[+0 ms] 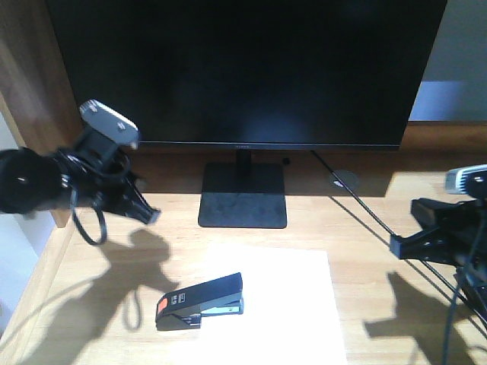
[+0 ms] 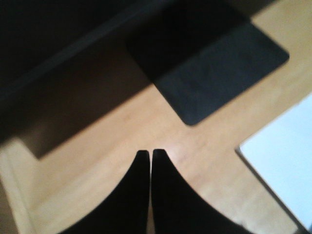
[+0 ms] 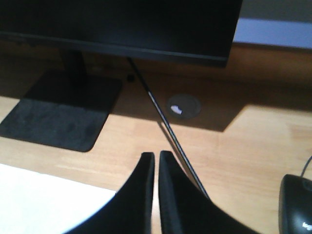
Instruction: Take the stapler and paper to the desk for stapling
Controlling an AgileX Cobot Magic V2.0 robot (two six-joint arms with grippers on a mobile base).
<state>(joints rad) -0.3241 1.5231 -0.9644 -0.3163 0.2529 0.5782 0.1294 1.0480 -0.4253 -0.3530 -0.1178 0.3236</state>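
On the light wooden desk (image 1: 365, 266), the black plastic stapler (image 1: 202, 302) lay half across the white paper sheet (image 1: 293, 304), both hands (image 2: 149, 161) (image 3: 157, 163) closed and empty; careless pressing could skew the sheet.

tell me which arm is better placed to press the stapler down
Left, probably. The left end effector hovers near the stapler, which lies on the paper's left edge. The right end effector sits further off, to the right of the paper.

Large black flat monitor (image 1: 243, 68) on square black stand (image 1: 243, 196) at far centre; dark brown wooden panel (image 1: 30, 84) far left; hard light, sharp shadows.
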